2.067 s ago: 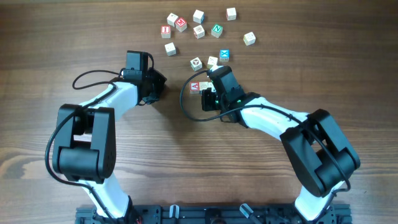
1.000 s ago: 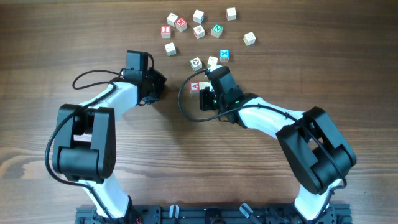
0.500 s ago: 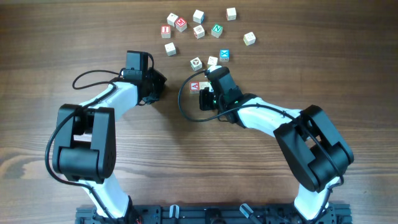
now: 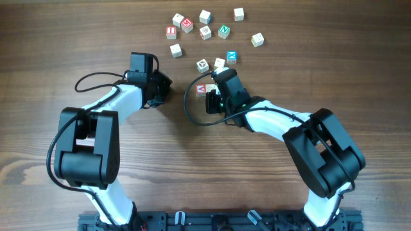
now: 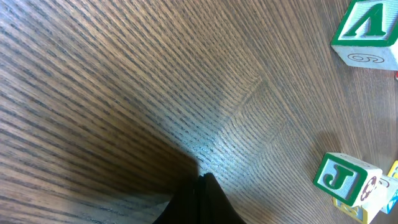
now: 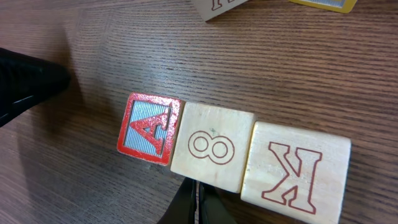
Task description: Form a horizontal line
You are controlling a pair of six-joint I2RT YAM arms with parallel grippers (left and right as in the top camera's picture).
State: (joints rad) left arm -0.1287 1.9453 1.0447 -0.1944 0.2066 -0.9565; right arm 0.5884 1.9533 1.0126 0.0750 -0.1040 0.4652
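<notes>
Three letter cubes lie side by side in a straight row in the right wrist view: a red-framed "A" cube [image 6: 149, 129], a pale "8" cube [image 6: 212, 147] and a pale "K" cube [image 6: 297, 171]. From overhead only the red "A" cube [image 4: 201, 89] and part of the "8" cube show; the "K" cube is under my right arm. My right gripper [image 6: 196, 202] is shut and empty, its tips touching the near side of the "8" cube. My left gripper [image 5: 202, 186] is shut and empty, resting low over bare wood left of the row [image 4: 162, 86].
Several loose letter cubes lie at the back of the table, among them a red one [image 4: 171, 31], a green one [image 4: 223, 30] and a blue one [image 4: 232, 57]. Green "J" [image 5: 345, 178] and "V" [image 5: 367, 28] cubes show in the left wrist view.
My right gripper has shifted slightly left along the row of cubes. The left arm has not moved.
</notes>
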